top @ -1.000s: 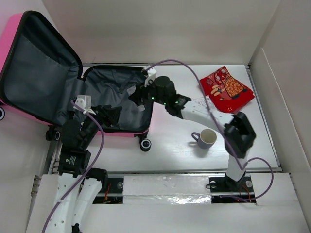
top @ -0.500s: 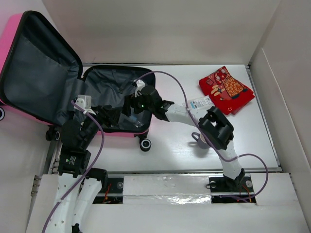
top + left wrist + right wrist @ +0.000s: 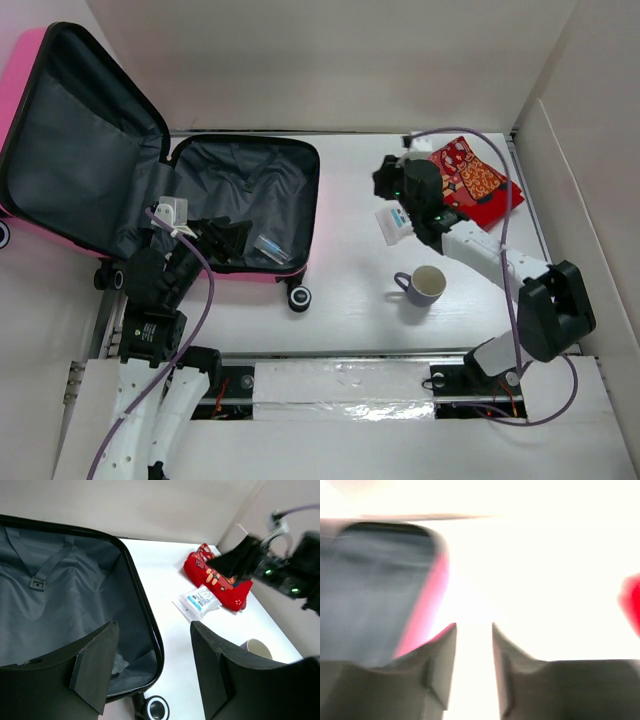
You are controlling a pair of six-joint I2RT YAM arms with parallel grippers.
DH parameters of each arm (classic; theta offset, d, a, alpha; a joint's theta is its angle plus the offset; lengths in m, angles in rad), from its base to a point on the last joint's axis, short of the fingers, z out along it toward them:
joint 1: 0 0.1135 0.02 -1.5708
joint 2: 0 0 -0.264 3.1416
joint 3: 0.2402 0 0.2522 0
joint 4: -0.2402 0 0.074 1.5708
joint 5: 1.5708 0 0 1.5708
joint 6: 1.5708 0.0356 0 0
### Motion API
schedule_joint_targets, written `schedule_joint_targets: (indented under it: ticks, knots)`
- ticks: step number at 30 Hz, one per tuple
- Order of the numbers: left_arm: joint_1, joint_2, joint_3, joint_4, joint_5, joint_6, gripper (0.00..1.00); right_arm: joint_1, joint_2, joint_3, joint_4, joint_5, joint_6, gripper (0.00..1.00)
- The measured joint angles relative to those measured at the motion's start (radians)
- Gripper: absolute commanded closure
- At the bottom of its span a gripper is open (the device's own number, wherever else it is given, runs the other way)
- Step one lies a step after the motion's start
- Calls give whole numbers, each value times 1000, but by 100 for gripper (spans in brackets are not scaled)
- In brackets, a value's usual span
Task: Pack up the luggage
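Our right gripper has swung off the open luggage at the left of the table and now hovers by the white packet near the red pouch, jaws slightly parted, empty. Our left gripper stays part open at the luggage's near rim.

A red pouch, white packet and mug sit on the table.

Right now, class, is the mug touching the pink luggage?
Apart. The top external view shows bare table between the mug and the nearest wheel of the luggage.
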Motion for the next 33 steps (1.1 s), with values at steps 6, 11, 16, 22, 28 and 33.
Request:
schedule_joint_targets:
  ticks: [6, 11, 16, 22, 28, 33]
  knots:
    - [0, -1, 0, 0, 2, 0, 44, -234, 93, -131, -162, 70, 10, 27]
    - [0, -1, 0, 0, 2, 0, 44, -271, 147, -134, -181, 30, 21, 30]
    - [0, -2, 0, 0, 2, 0, 44, -290, 237, -105, -207, -7, 25, 38]
    - [0, -3, 0, 0, 2, 0, 44, -291, 289, -20, -265, -32, 23, 35]
    - [0, -6, 0, 0, 2, 0, 44, -233, 313, 28, -333, -15, 1, 16]
    - [0, -9, 0, 0, 2, 0, 44, -187, 352, 76, -373, -33, -35, 39]
